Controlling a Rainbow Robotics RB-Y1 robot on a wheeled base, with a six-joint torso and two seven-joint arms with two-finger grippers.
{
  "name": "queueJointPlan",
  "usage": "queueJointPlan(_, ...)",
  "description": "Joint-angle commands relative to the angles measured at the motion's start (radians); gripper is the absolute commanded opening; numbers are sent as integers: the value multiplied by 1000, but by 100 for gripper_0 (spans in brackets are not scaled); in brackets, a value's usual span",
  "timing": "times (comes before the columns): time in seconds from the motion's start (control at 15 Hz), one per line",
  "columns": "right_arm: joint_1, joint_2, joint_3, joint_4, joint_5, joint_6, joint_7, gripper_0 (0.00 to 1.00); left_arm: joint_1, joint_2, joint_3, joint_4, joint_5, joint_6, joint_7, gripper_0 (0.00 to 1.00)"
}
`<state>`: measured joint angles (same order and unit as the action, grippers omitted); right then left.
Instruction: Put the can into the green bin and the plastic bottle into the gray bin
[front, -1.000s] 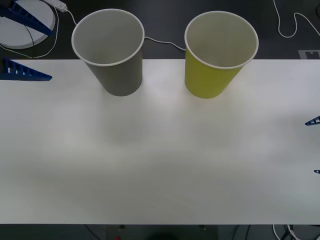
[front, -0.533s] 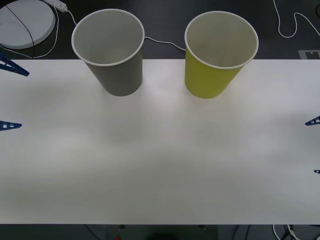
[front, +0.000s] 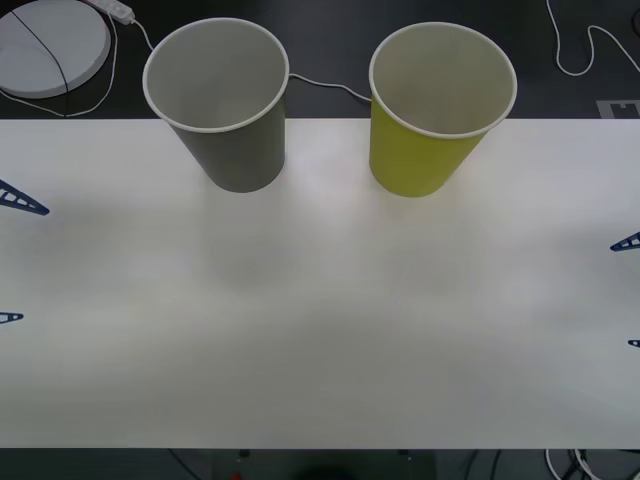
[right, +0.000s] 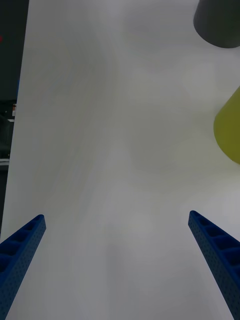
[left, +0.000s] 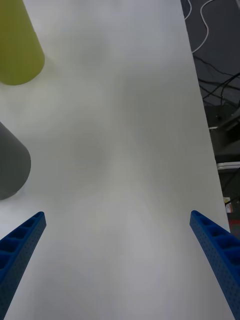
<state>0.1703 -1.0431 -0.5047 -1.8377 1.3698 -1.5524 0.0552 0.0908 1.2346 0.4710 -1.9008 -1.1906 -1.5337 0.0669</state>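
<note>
Over the table (front: 320, 330), left claw (front: 12, 258) and right claw (front: 630, 292) gape wide, holding nothing.

Two bins stand on one table (front: 320, 350): one gray bin (front: 235, 140) and one green bin (front: 420, 150).

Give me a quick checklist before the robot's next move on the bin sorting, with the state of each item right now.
1. Gray bin upright on the table: ok.
2. Green bin upright, beside the gray one and apart from it: ok.
3. Left gripper open, above the table's left edge: ok.
4. Right gripper open, above the table's right edge: ok.
5. Can and bottle on the table to pick: not ok.
6. Can and bottle already inside the bins: cannot tell; the pale walls show nothing, the bottoms are hidden.
</note>
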Motion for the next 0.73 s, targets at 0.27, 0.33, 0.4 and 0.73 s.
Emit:
queueJointPlan(0.27, 0, 0, 0, 0, 0, 0, 0, 100, 37, -9, 3, 31, 19, 14, -44, 100)
queueJointPlan(0.33, 0, 0, 0, 0, 0, 0, 0, 100, 37, -6, 3, 34, 20, 14, -44, 100)
queueJointPlan(0.4, 0, 0, 0, 0, 0, 0, 0, 100, 37, -6, 3, 35, 19, 14, -44, 100)
queueJointPlan(0.73, 0, 0, 0, 0, 0, 0, 0, 100, 37, -9, 3, 35, 14, 14, -45, 100)
